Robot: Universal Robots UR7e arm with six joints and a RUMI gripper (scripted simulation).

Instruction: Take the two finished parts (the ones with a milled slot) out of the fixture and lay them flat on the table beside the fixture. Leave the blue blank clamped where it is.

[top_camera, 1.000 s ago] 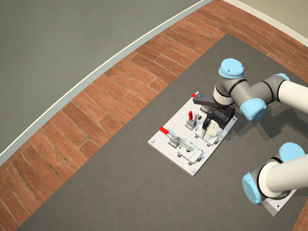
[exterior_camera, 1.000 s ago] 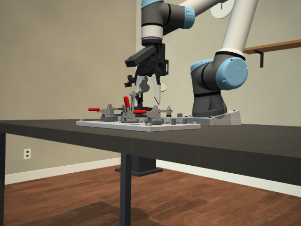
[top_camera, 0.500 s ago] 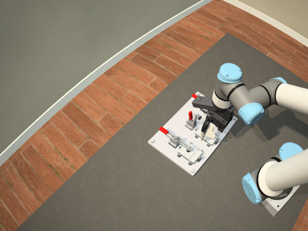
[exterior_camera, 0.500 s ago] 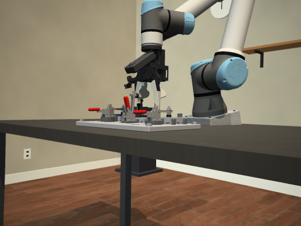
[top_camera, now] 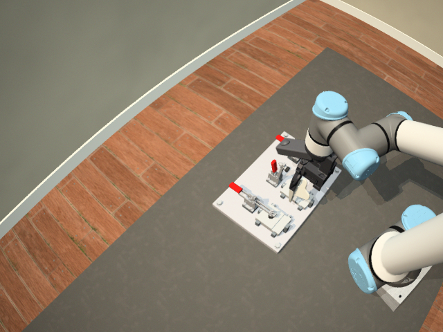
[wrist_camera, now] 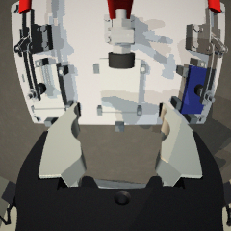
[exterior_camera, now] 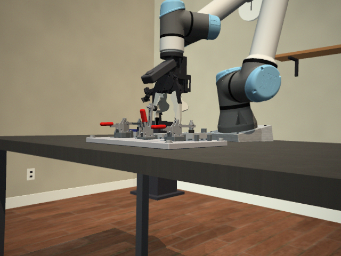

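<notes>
The white fixture plate (top_camera: 246, 223) (exterior_camera: 123, 143) (wrist_camera: 87, 29) lies on the table. A pale slotted part (top_camera: 301, 203) (wrist_camera: 120, 84) sits in the middle nest; its toggle clamp is raised, with the red handle (top_camera: 273, 166) (exterior_camera: 143, 116) upright. Another pale slotted part (top_camera: 268, 221) (wrist_camera: 50, 98) sits in an end nest under a closed clamp. The blue blank (exterior_camera: 134, 129) (wrist_camera: 193, 89) sits in the opposite end nest under its closed clamp, hidden in the top view. My gripper (top_camera: 297, 197) (exterior_camera: 167, 121) (wrist_camera: 119, 103) is open and empty, low over the middle nest, fingers pointing down.
The closed clamps have flat red handles, one by the end part (top_camera: 235, 187) (exterior_camera: 158, 126) and one by the blue blank (top_camera: 279, 137) (exterior_camera: 106, 124). Small grey locating blocks surround each nest. The dark table (top_camera: 172, 257) (exterior_camera: 248, 154) extends around the plate. The robot base stands nearby.
</notes>
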